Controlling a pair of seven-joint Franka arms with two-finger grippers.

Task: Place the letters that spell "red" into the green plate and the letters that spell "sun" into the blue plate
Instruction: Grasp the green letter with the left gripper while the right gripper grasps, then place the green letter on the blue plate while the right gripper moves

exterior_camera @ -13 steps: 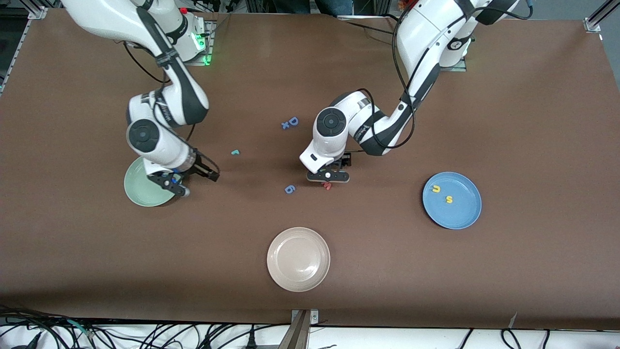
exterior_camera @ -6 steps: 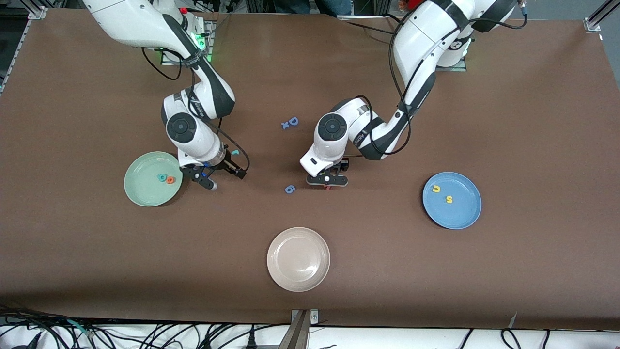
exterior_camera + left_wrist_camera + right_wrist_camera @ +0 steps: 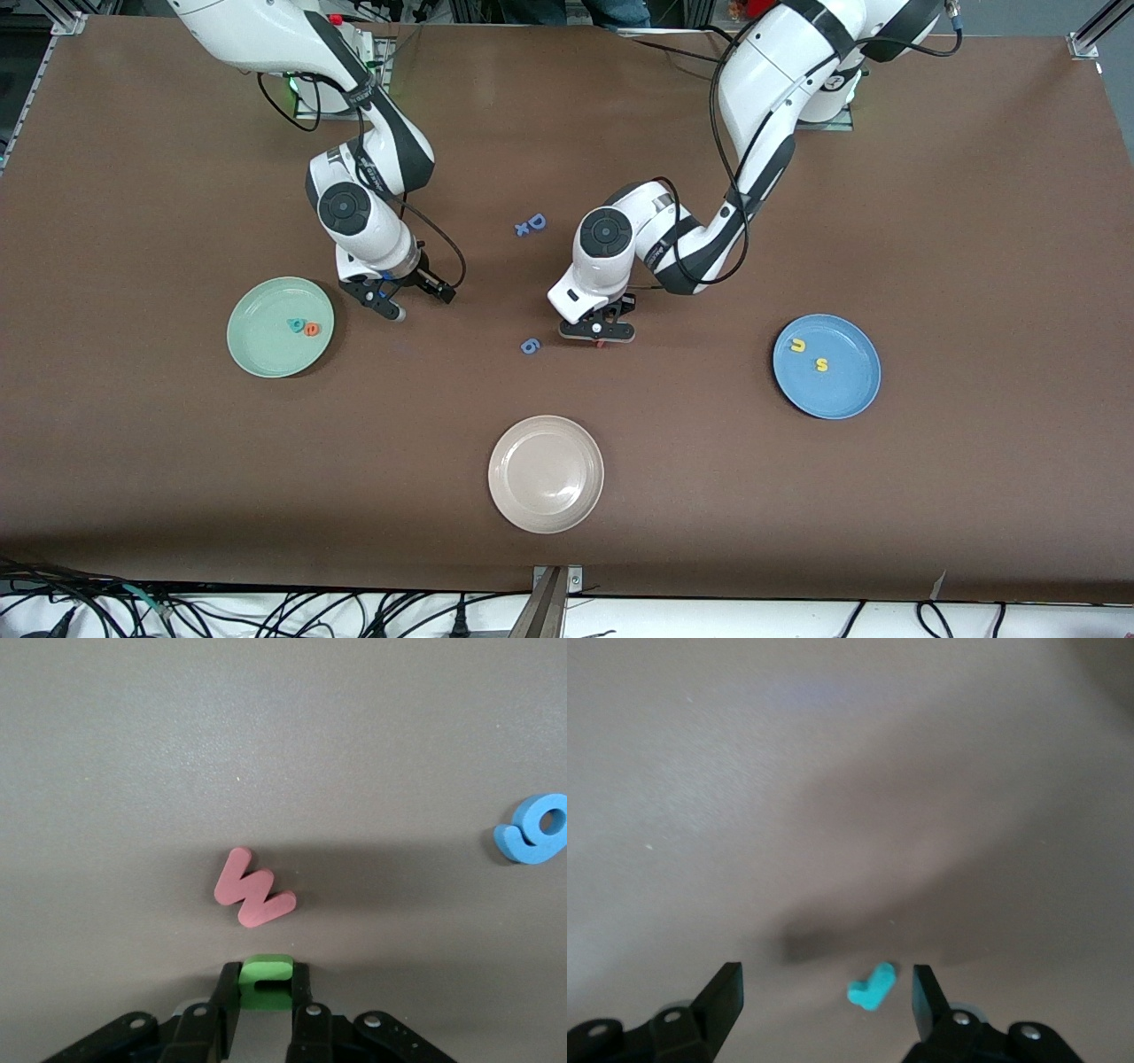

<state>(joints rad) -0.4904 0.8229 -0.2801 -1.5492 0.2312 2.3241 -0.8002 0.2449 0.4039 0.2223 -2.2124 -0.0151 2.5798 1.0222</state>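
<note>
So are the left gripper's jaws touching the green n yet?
Touching. The left wrist view shows the left gripper with its jaws shut against both sides of the green n, no gap, beside the pink w.

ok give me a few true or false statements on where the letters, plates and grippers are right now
1. The left gripper is shut on the green n. True.
2. The blue plate holds three letters. False: only the yellow u and yellow s lie in it.
3. The right gripper is open over the teal r. True.
4. The green plate is bare. False: the teal d and orange e lie in it.
5. The pink w lies in the beige plate. False: it lies on the table by the left gripper.
</note>
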